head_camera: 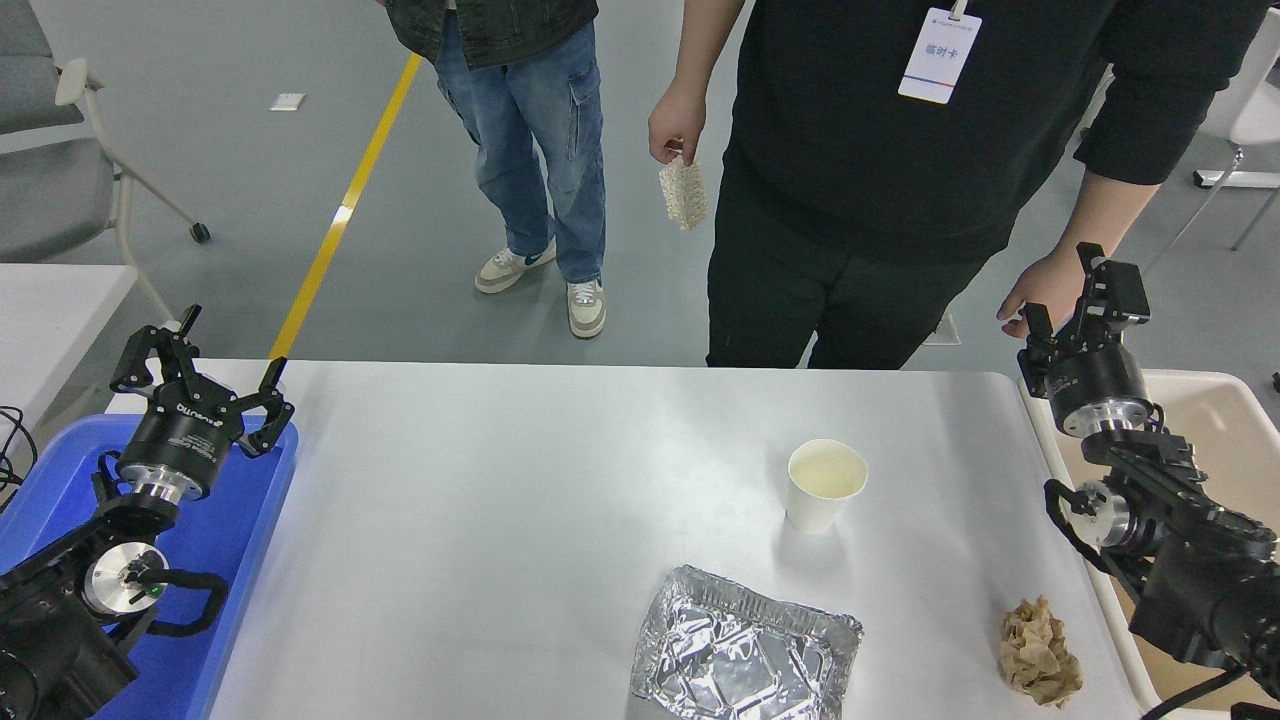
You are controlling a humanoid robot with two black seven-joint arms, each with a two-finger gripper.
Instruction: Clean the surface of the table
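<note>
Here, paper cup (826, 484) empty, foil tray (745, 648) empty

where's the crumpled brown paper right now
In the head view, the crumpled brown paper lies at the table's near right, right of the foil tray.

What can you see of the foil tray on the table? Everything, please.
The foil tray is a shallow rectangular container of crinkled, shiny aluminium foil with a rolled rim and rounded corners. It lies open side up and looks empty; its near edge is cut off by the picture's bottom. It rests on the white table surface, near the front, right of centre. The paper cup stands just beyond it and the crumpled brown paper lies to its right; neither touches it, nor does either gripper.
</note>
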